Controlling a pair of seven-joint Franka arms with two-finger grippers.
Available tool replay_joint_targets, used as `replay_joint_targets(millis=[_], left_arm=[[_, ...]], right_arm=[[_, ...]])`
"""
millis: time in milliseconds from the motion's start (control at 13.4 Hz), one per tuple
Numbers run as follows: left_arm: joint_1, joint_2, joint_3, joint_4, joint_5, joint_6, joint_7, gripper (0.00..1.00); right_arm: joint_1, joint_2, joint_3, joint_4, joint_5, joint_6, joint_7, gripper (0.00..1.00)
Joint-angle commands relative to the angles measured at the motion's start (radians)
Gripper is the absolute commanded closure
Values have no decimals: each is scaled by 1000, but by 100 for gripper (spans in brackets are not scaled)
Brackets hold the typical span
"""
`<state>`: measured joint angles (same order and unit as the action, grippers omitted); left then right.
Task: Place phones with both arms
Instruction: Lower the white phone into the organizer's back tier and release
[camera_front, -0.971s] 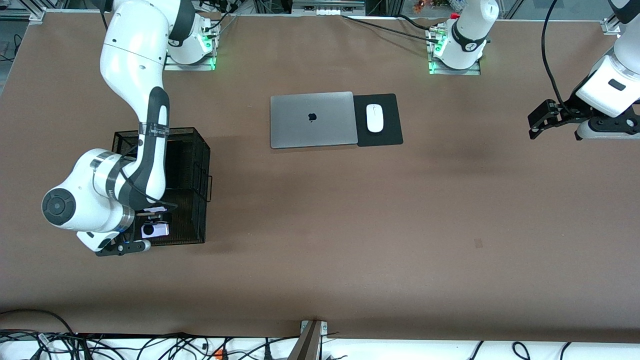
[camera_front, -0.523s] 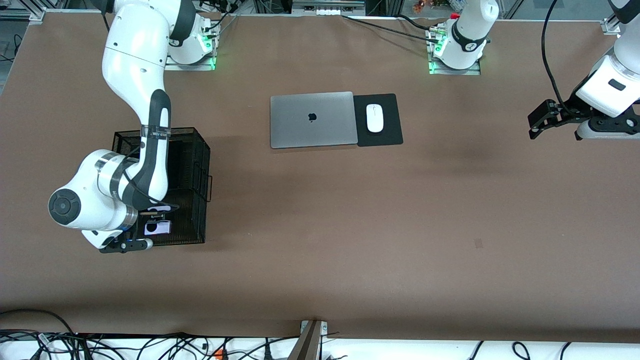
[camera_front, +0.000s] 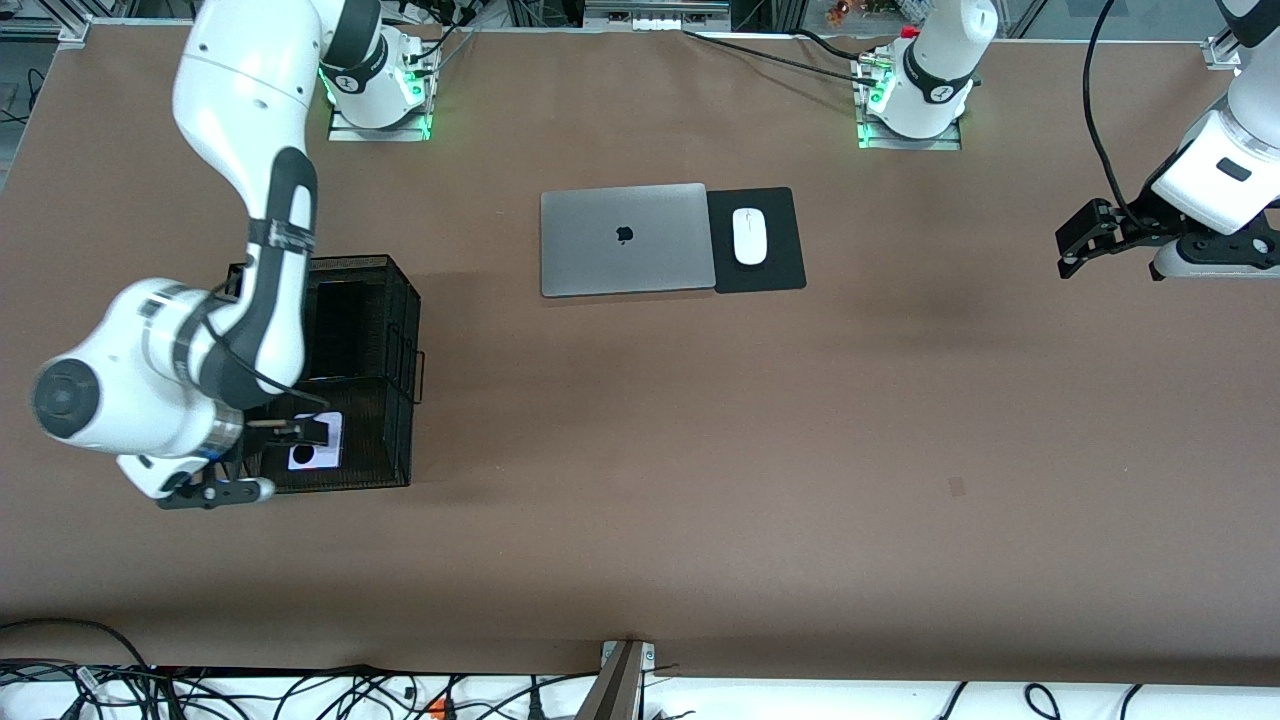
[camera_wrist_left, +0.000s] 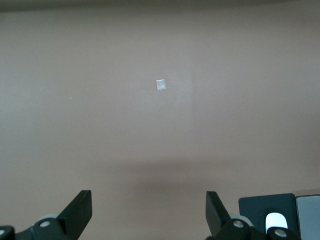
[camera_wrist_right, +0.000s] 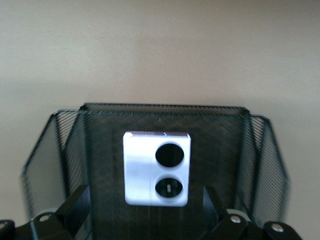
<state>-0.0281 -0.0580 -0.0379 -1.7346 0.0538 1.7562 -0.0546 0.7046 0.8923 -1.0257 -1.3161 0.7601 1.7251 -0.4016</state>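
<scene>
A small squarish lilac-white phone (camera_front: 318, 450) with two black circles lies flat on the floor of a black mesh basket (camera_front: 402, 300), at the basket's end nearer to the front camera. My right gripper (camera_front: 300, 430) hangs just above that end, open, holding nothing. In the right wrist view the phone (camera_wrist_right: 156, 169) lies past the spread fingertips (camera_wrist_right: 80, 202), apart from them, inside the basket's walls (camera_wrist_right: 260, 150). My left gripper (camera_front: 1075, 245) waits in the air over the left arm's end of the table. It is open (camera_wrist_left: 148, 210) and empty over bare brown table.
A shut silver laptop (camera_front: 624, 238) lies mid-table, nearer to the robots' bases. Beside it a white mouse (camera_front: 749, 236) sits on a black pad (camera_front: 780, 270). A small pale mark (camera_front: 957, 486) is on the brown tabletop. Cables run along the table's near edge.
My right gripper has opened and let go of the lilac-white phone, which now lies in the basket. The right arm has lifted. The left arm is still.
</scene>
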Motion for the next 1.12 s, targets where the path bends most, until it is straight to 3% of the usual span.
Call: replay_joint_targets(millis=[0,224,374,747,1046], left_arm=[[5,1,-1,15,-15,-9,9,0],[7,1,3,15,-15,-15,9,0],[5,1,3,17,-15,-17,7,0],[5,0,1,15,-15,-27,10,0],[5,1,3,15,-15,-27,10,0]], right_arm=[[71,-33,-126,28,1,-135,6,0],[143,-62,-201,28,-14,-215,9,0],[144,-117,-162,23,-82,-213,33,0],[7,-407,259,-67,-477,-105,262,0],[-149,-600,501,-199,-646,-78,326,0]])
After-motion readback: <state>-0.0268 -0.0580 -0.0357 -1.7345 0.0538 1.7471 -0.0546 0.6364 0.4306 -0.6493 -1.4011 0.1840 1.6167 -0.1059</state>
